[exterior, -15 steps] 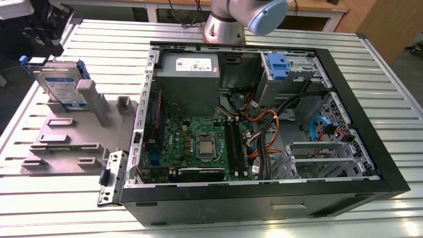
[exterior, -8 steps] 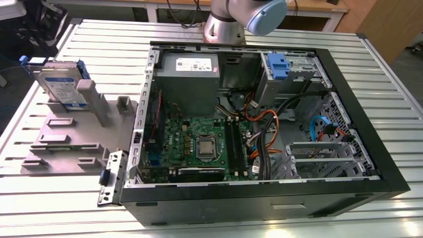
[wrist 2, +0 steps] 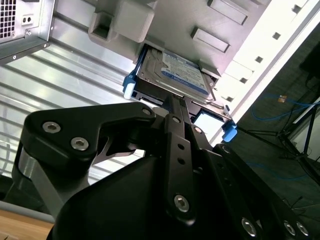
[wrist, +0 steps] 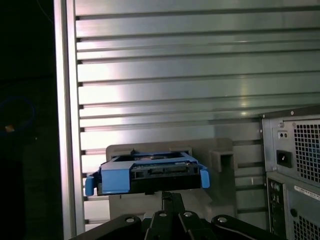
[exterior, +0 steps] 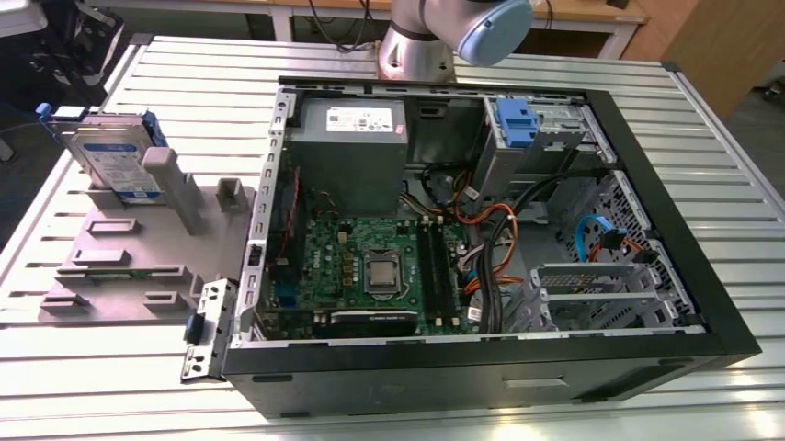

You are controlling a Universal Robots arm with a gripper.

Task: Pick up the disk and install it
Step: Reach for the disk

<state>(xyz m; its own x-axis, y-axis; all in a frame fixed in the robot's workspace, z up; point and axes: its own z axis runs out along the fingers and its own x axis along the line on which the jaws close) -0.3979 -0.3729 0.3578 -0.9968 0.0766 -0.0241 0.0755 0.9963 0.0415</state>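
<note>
As the exterior view shows, the disk stands on edge in a grey holder on the worktop. In the second wrist view the gripper faces it, apart; the first wrist view shows the gripper clenched, empty.

The disk is dull silver metal with blue plastic rails; the ribbed table gleams metallic.

The disk was a flat silver drive with a white-and-blue label and blue rails along its edges. It stood on edge, leaning slightly, slotted into one end of the grey stand.
</note>
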